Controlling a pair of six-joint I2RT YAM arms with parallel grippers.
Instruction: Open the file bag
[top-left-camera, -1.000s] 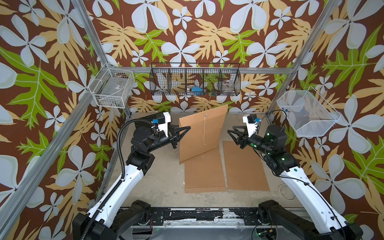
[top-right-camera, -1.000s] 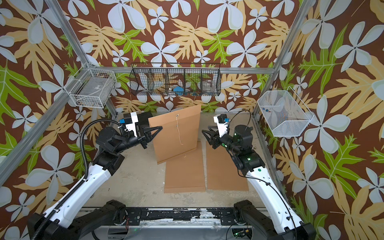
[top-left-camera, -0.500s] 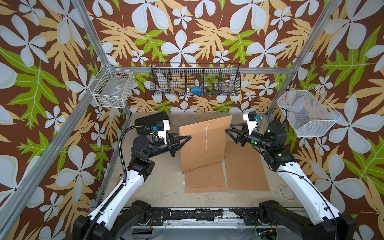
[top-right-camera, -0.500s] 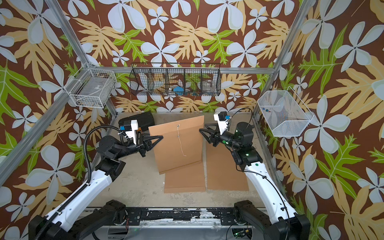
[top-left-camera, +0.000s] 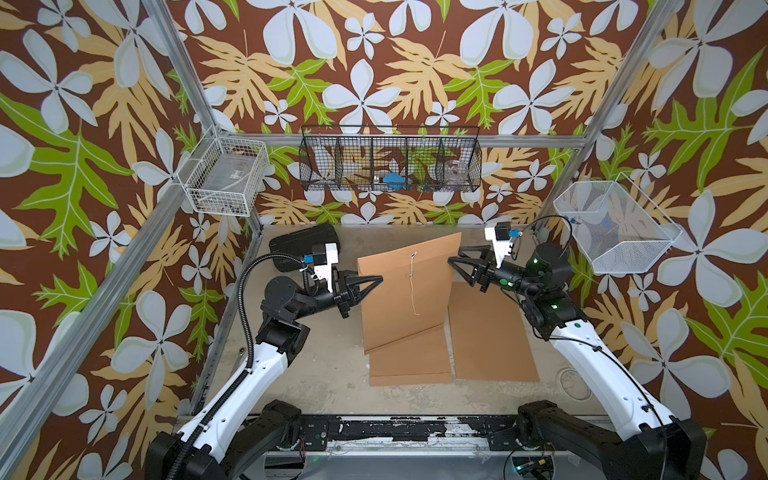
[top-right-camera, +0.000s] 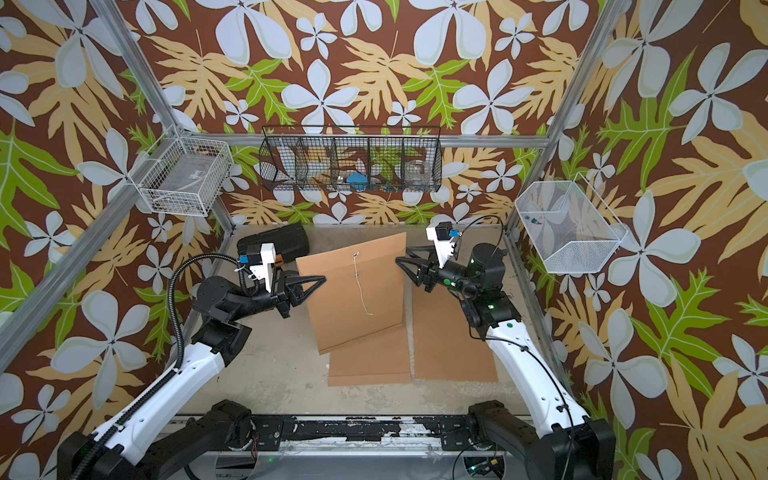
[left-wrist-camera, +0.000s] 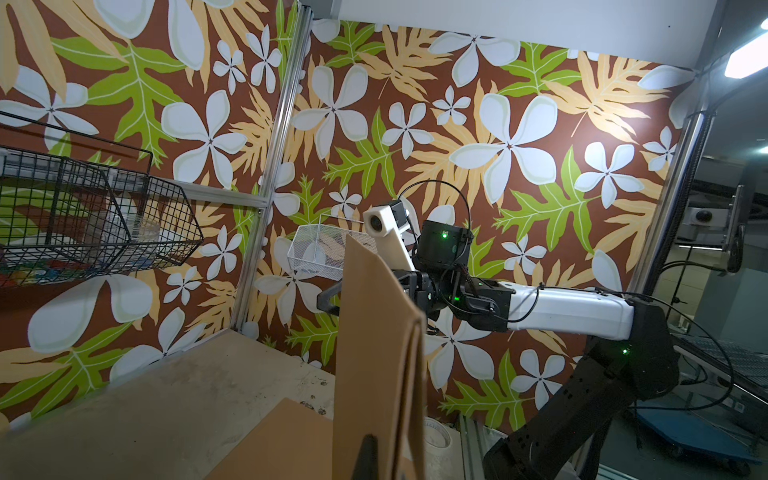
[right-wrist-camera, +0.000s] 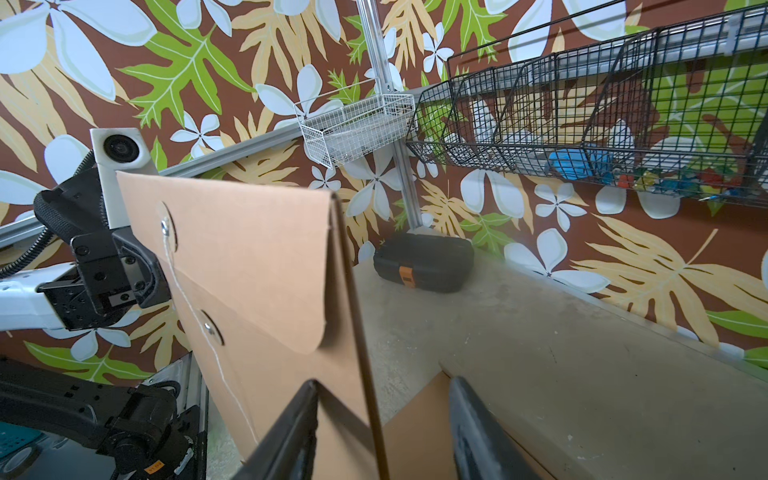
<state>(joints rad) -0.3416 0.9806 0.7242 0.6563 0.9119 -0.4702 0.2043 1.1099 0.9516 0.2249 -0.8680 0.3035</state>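
The file bag (top-left-camera: 403, 299) (top-right-camera: 353, 299) is a brown paper envelope standing upright above the table. My left gripper (top-left-camera: 380, 278) (top-right-camera: 324, 277) (left-wrist-camera: 380, 457) is shut on its left edge. In the right wrist view the bag (right-wrist-camera: 257, 270) has its flap (right-wrist-camera: 291, 316) folded down. A white string (right-wrist-camera: 178, 286) hangs loose from the upper button (right-wrist-camera: 165, 226) past the lower button (right-wrist-camera: 210, 328). My right gripper (top-left-camera: 454, 254) (top-right-camera: 401, 254) (right-wrist-camera: 383, 382) is open, one finger on each side of the bag's right edge, not touching it.
Two more brown file bags (top-left-camera: 409, 361) (top-left-camera: 490, 332) lie flat on the table under and to the right of the held one. A black case (top-left-camera: 303, 245) sits at the back left. Wire baskets (top-left-camera: 224, 174) (top-left-camera: 388, 164) (top-left-camera: 611, 226) hang on the walls.
The left gripper carried the bag a little lower and nearer. The right gripper moved very little; its jaws now straddle the bag's right edge, and they opened slightly.
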